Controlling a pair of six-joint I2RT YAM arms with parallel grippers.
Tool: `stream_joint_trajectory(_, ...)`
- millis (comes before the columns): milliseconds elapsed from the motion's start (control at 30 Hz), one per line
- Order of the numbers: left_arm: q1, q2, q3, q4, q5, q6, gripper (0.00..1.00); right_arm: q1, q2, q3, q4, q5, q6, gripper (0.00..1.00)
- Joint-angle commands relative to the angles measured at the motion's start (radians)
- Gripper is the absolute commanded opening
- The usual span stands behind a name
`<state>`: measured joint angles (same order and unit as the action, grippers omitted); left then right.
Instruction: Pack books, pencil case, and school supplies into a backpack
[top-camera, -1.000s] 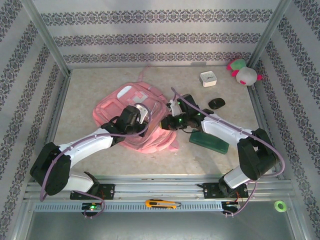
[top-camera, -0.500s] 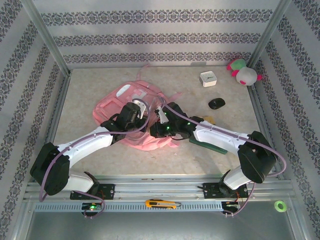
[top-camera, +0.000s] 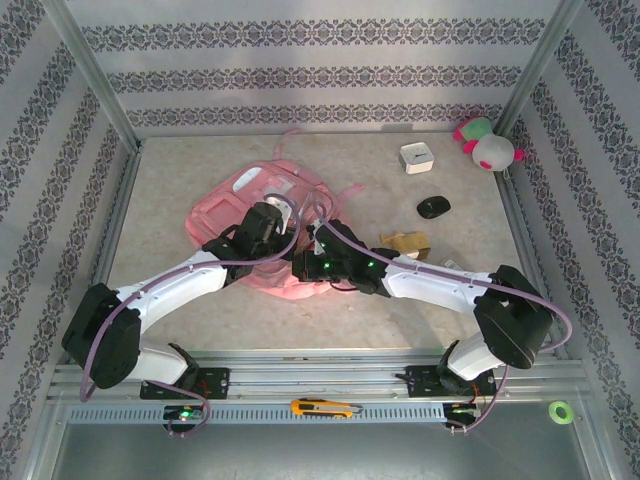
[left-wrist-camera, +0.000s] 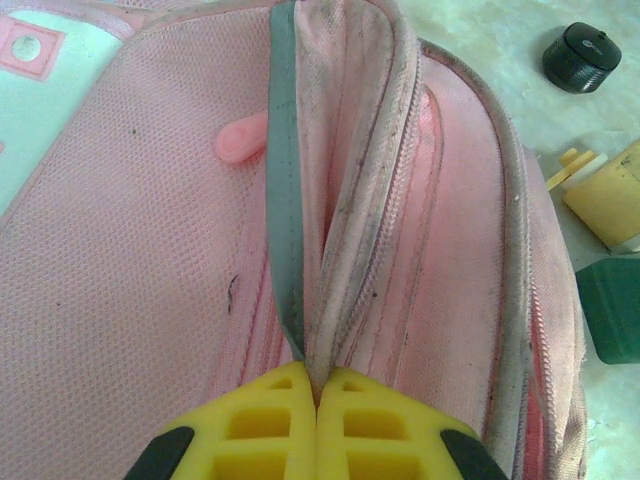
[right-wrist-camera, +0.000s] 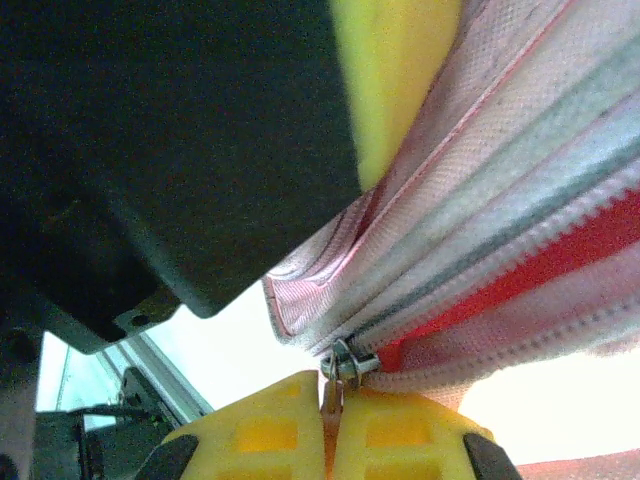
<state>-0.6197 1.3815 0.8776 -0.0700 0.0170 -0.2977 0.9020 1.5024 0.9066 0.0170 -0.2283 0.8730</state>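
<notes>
Pink backpack (top-camera: 225, 210): L gripper (left-wrist-camera: 318, 388) pinches flap edge. R gripper (right-wrist-camera: 331, 402), nipping zip pull (right-wrist-camera: 341, 362), has dragged left w/ it; pocket opening.

Over the last second the right gripper (top-camera: 299, 267) has moved a short way over the backpack (top-camera: 215, 215), leftward and toward the bases, with the zip pull (right-wrist-camera: 331, 392) pinched between its jaws. It now sits just beside the left gripper (top-camera: 283, 210), where a clear gap lay before. The left gripper has eased a little away from the bases. The pink fabric near the right jaws has drawn in and bunched up. Behind those jaws, the right forearm (top-camera: 430, 283) now lies over the dark green case (left-wrist-camera: 612, 310), and a tan object (top-camera: 405, 243) has come into sight.
</notes>
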Motion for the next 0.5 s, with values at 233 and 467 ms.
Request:
stream_joint_trajectory(233, 0.012, 0.005, 0.055, 0.113, -0.003, -0.041, 0.0, 0.116, -0.043, -0.047, 0.179, 0.112, 0.099, 0.0)
stream_joint_trajectory(467, 0.012, 0.033, 0.037, 0.141, -0.026, -0.051, 0.0, 0.101, -0.053, -0.072, 0.162, 0.118, 0.086, 0.0)
